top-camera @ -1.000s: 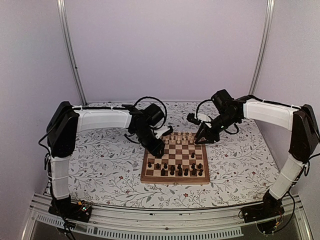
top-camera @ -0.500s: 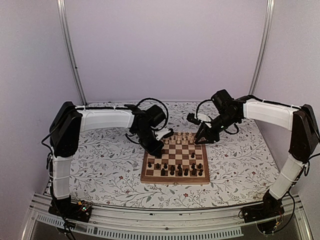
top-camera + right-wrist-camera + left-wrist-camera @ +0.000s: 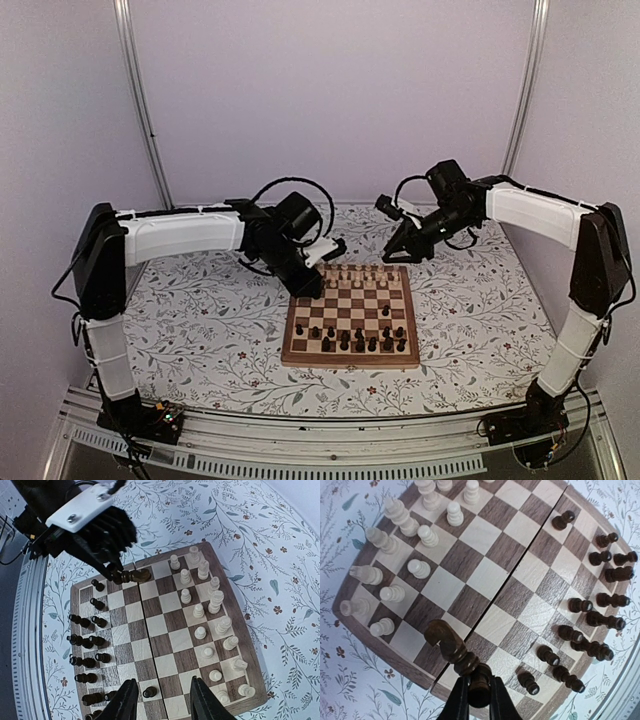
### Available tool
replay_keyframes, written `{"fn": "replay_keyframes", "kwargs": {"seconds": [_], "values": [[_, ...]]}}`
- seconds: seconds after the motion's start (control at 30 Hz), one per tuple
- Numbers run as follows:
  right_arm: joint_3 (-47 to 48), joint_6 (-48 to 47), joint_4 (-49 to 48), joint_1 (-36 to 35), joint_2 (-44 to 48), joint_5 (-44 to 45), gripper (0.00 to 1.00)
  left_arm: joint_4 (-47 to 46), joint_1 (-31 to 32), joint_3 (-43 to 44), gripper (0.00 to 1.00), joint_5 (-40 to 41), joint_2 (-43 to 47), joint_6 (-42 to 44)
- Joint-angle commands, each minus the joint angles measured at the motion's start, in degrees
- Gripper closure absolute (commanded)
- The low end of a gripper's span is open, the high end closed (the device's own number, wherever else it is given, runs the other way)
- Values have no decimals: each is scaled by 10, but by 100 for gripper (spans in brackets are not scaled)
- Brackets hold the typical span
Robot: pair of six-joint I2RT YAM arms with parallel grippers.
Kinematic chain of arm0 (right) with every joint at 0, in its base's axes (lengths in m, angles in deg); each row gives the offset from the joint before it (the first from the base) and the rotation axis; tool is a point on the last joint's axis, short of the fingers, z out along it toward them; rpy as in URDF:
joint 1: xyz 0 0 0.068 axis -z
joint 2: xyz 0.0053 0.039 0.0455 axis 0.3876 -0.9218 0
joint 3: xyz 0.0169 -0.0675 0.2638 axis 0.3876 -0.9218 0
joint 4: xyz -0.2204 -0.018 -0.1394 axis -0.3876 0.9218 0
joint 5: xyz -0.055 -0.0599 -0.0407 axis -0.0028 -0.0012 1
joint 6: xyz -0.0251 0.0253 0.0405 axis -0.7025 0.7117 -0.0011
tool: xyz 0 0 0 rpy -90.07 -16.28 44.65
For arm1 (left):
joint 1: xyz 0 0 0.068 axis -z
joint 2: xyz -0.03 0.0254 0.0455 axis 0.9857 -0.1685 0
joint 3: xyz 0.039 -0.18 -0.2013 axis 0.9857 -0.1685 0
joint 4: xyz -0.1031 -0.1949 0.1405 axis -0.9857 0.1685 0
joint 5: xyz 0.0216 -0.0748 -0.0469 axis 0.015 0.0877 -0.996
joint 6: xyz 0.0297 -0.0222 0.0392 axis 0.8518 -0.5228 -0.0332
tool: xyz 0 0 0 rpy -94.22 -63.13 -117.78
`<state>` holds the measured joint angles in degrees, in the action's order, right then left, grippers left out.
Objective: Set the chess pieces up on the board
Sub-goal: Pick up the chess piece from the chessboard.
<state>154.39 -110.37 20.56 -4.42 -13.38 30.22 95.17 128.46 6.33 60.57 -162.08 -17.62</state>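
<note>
Top view: the square brown-and-tan wooden chessboard (image 3: 350, 363) sits on the floral desk (image 3: 200, 320), with cream turned wooden pieces (image 3: 360, 272) ranked at its 12 o'clock edge and dark brown-black pieces (image 3: 345, 343) unevenly at 6 o'clock. Left wrist: the left tool (image 3: 479, 692) is clamped on the base of a dark wooden knight (image 3: 452, 650), above the board rim, unplaced. Right wrist: the right tool (image 3: 164, 700) is gaping and empty; cream side judged complete, dark side unfinished.

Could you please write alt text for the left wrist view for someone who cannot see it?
The left gripper holds a dark chess piece by its base, tilted over the edge of the board. Two rows of pale pieces stand at upper left; dark pieces cluster at the right.
</note>
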Motion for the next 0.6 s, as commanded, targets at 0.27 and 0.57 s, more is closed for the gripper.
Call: {"fn": "replay_keyframes", "kwargs": {"seconds": [0.27,0.57], "values": [[111,81,74,28,-121,-305,56,-84,12,-33,100,-48,103,70],[133,128,77,18,-177,-419,48,-106,33,-17,100,-80,115,80]]}}
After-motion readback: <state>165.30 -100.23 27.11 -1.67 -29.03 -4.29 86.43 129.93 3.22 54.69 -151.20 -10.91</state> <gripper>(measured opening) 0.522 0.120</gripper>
